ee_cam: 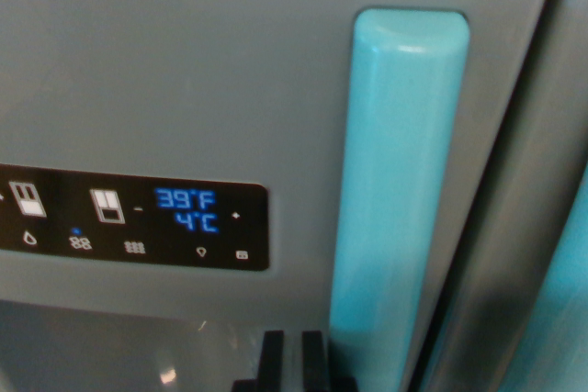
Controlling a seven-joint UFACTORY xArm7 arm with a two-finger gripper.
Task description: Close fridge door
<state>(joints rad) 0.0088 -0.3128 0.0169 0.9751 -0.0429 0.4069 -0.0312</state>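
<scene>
A grey fridge door (184, 71) fills the wrist view at very close range. A turquoise vertical handle (400, 199) runs down its right part. A black control panel (133, 218) on the door reads 39°F and 4°C in blue. At the bottom edge two black fingertips (273, 360) of my gripper (292, 363) show, close together with a thin gap, right in front of the door and just left of the handle's lower part. Nothing is visible between them. A dark seam (501, 190) separates this door from the neighbouring door.
A second grey door (542, 181) lies at the wrist view's right, with part of another turquoise handle (565, 319) at the lower right corner. A recessed dispenser area (101, 346) sits below the control panel.
</scene>
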